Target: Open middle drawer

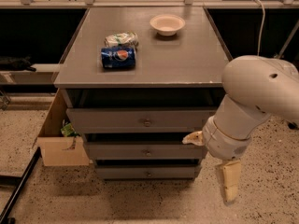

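Down at the far left a thin black bar slants across the speckled floor, its lower end cut off by the edge of the view. Next to it an open brown cardboard box stands against the left side of the grey metal cabinet, with something green inside that I can't identify. On the cabinet top a blue soda can lies on its side, just in front of a crumpled pale packet, and a small white round bowl sits farther back, to the right. Below the top are three stacked grey fronts. The middle drawer is the flat grey front between the wider upper front and the narrower lowest front. It carries one small round metal knob at its centre, and a dark shadowed gap runs above it. Its right end shows just left of the bulky white robot arm, with only its top partly covered by the gripper. I also can't tell how far the drawer stands out. The gripper hangs at the right of the drawers, low beside the middle one. One tan finger pokes left at that drawer's upper right edge, though I can't tell whether it touches. The other hangs downward, well apart from it, so the pincer is spread and grasps nothing.
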